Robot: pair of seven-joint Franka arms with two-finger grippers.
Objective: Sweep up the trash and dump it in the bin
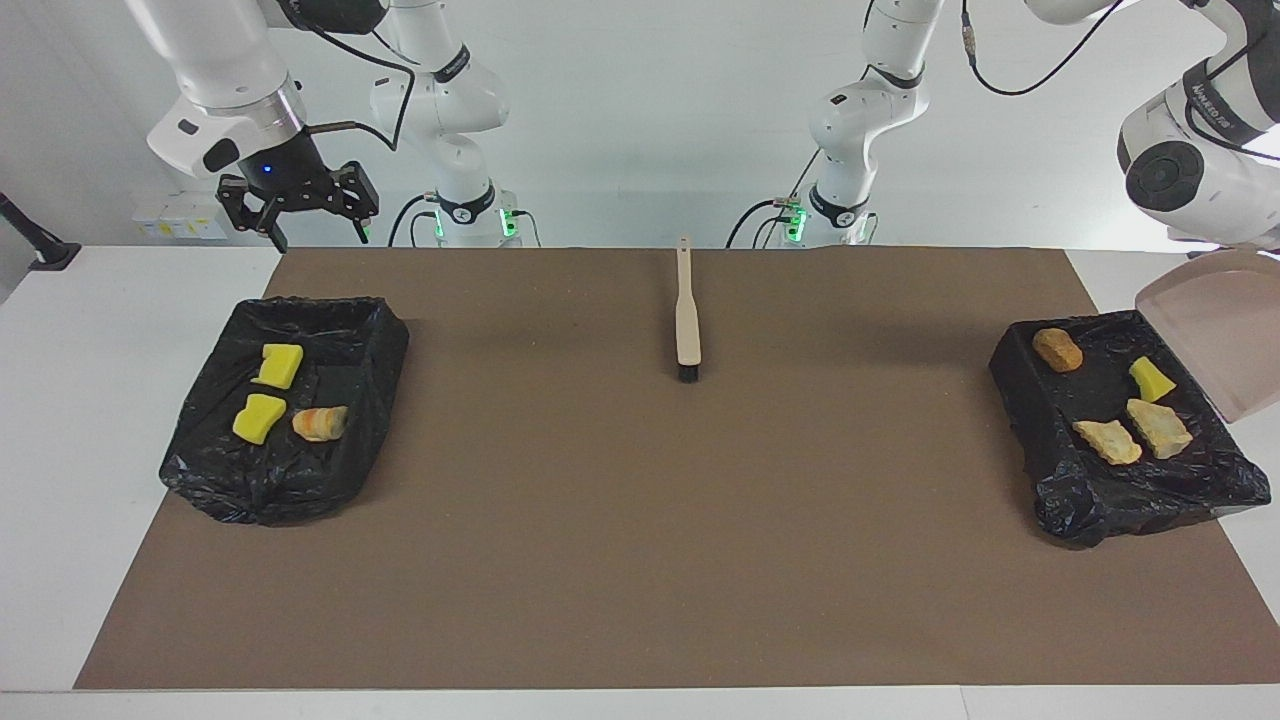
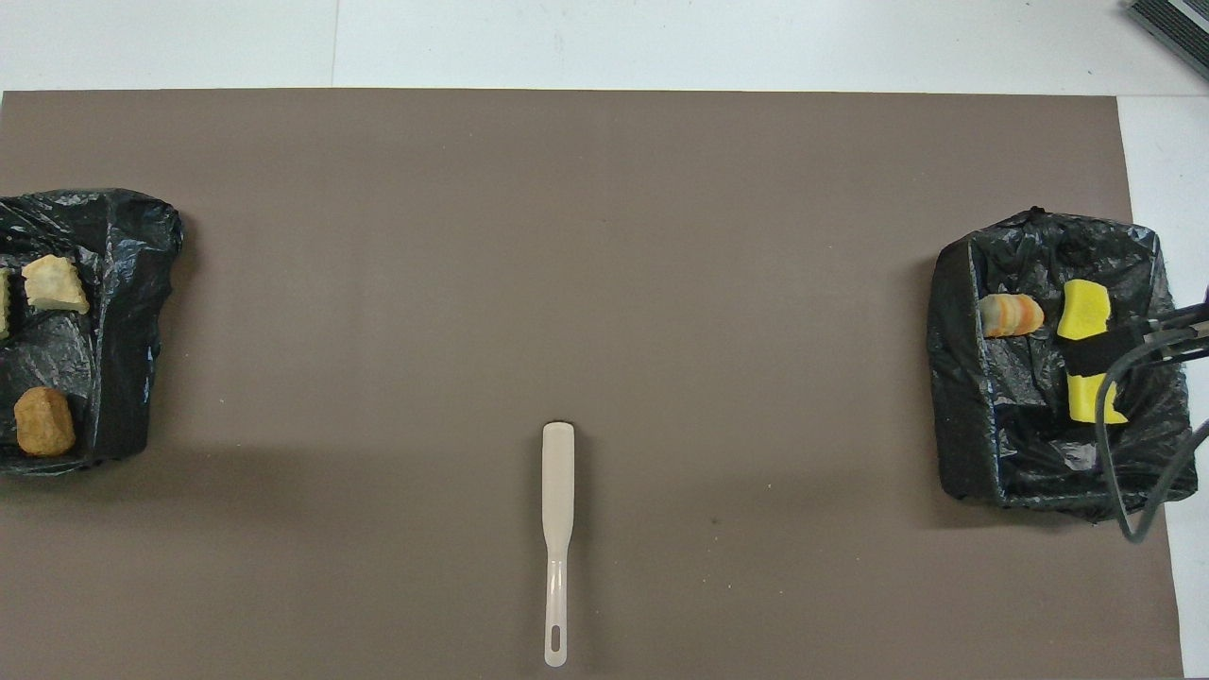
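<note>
Trash is split between two black-lined bins, as you can see. In the bin at the left arm's end (image 1: pixel 1060 470) lie four pieces: an orange-brown chunk (image 1: pixel 1057 350) nearest the robots, a yellow wedge (image 1: pixel 1151 379), and two tan chunks (image 1: pixel 1108 441) (image 1: pixel 1159 428) side by side farthest from the robots. In the bin at the right arm's end (image 1: pixel 230 480) lie two yellow sponges (image 1: pixel 278 365) (image 1: pixel 259 417) and an orange-striped chunk (image 1: pixel 320 423) beside the farther sponge.

Your beige dustpan (image 1: pixel 1215 340) hangs tilted over the outer edge of the first bin, its pan bare. It hangs below the left arm's wrist, at the picture's edge; the left gripper itself is cut off from view, its fingers are nearly closed, and what they grip you cannot see.

Your right gripper (image 1: pixel 298 215) hangs in the air high above the bin at its own end, with its fingers spread wide and nothing between them.

Between the bins, on the brown mat (image 1: pixel 640 560), the brush (image 1: pixel 687 320) lies with its handle toward the robots and its dark bristles pointing away.
</note>
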